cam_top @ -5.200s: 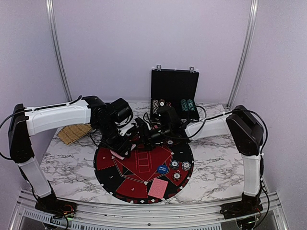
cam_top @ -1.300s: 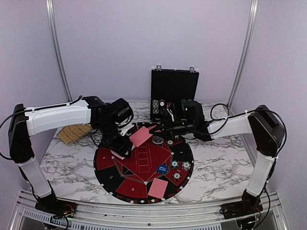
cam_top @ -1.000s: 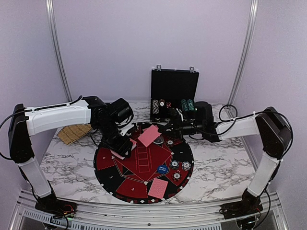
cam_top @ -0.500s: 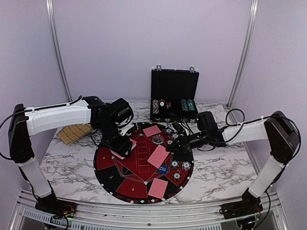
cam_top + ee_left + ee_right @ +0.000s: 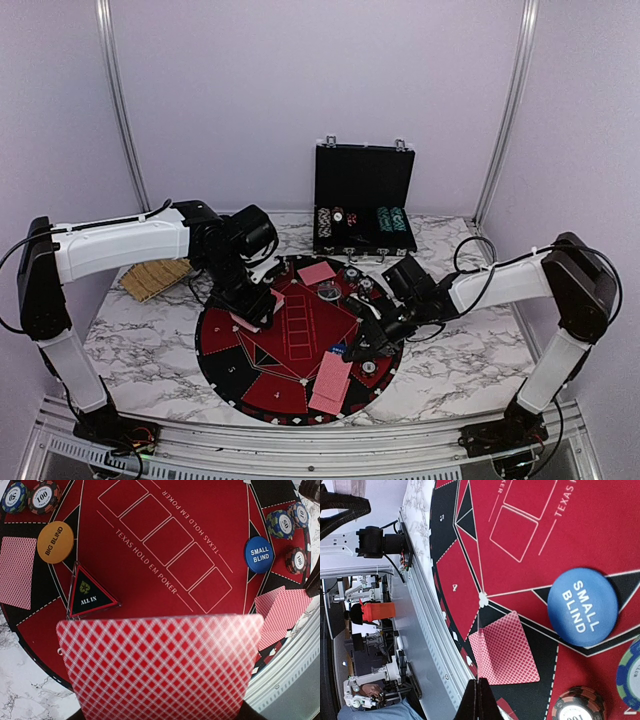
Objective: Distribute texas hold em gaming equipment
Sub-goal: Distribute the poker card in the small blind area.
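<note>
My left gripper hovers over the left of the round mat, shut on red-backed playing cards that hide its fingers in the left wrist view. The right gripper is low over the mat's near right, shut on one card, seen edge-on in the right wrist view. That card hangs just above a card lying on the mat. Close by are the blue small blind disc and striped chips.
The black case stands open at the back with rows of chips. Another card lies on the mat's far side, near an "all in" triangle. A tan woven piece lies at the left. The table's metal rail runs just past the mat.
The right gripper has carried its card from beside the left gripper across to the mat's near right and lowered it over the card lying there. The left arm has not moved.
</note>
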Robot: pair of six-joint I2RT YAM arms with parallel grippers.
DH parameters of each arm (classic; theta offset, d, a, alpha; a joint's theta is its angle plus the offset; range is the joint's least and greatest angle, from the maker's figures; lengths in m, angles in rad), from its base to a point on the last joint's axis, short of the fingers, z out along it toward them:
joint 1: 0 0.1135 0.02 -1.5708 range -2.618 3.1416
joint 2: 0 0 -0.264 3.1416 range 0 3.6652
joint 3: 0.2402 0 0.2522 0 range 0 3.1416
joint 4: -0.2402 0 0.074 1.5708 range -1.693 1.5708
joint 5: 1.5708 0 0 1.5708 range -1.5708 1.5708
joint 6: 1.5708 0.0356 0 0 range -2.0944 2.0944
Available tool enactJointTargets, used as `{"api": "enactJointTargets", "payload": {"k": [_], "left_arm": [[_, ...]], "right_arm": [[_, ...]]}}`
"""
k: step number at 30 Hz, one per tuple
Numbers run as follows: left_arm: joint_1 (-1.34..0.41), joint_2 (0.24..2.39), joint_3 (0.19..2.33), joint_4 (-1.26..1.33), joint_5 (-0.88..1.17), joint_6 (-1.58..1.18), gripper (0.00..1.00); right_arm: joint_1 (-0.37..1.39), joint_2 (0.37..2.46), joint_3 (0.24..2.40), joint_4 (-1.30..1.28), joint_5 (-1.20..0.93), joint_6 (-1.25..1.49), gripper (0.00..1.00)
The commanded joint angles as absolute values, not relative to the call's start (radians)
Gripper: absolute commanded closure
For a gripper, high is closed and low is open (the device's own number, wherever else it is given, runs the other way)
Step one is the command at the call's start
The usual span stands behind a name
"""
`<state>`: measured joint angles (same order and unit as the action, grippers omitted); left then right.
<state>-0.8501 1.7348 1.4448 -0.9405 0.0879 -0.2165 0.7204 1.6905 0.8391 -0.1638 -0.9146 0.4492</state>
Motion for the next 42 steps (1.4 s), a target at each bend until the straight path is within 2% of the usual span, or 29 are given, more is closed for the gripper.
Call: {"api": "enactJointTargets", "payload": {"k": [1,20,34,42], "left_arm": [[-0.848,1.729,1.459,-0.947,0.087,-0.207,0.59],[-0.849,1.728,1.463,-0.948,0.089,-0.207,0.59],[-0.849,1.723,1.461,-0.948,0.092,-0.207,0.59],[-0.849,1.72,1.461,-0.947,0.097,-0.206,0.59]], "right_arm": [[0.742,1.705,0.872,-0.208,-0.889,0.399,1.0],[0.766,1.7,0.894,-0.313,-0.773,0.351,0.98],[0.775,1.645,0.942,-0.4,-0.659,0.334,0.65],[0.769,1.609,1.0,-0.383,-0.639,0.392,0.52]]}}
